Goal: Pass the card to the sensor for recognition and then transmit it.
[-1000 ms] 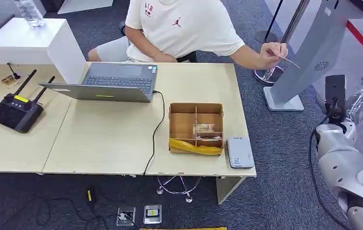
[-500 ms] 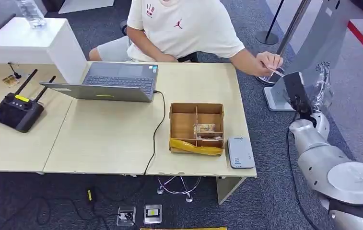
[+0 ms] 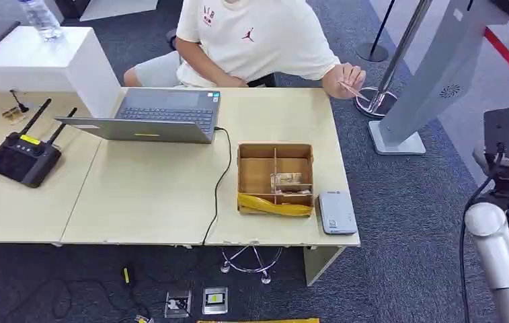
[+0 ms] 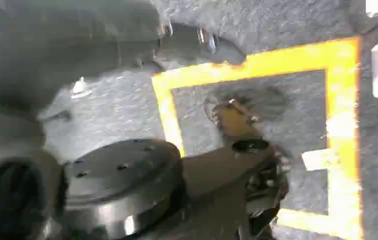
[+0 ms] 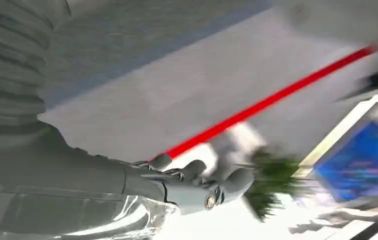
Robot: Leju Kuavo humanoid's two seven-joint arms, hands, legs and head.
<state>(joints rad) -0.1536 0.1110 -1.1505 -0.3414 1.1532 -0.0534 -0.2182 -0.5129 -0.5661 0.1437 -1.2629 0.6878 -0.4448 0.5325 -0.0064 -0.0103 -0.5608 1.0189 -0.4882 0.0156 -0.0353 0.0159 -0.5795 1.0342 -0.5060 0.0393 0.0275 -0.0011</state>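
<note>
Right arm swung back off to the side; right hand looks open, holding nothing. Person's hand has the card now, above dark carpet beside the beige table. Left hand: can't tell.

From my head view: the open grey laptop sits at the back of the pale wooden table, the black two-antenna router to its left. The brown compartmented cardboard box lies right of centre, the small grey card reader just beside it.
</note>
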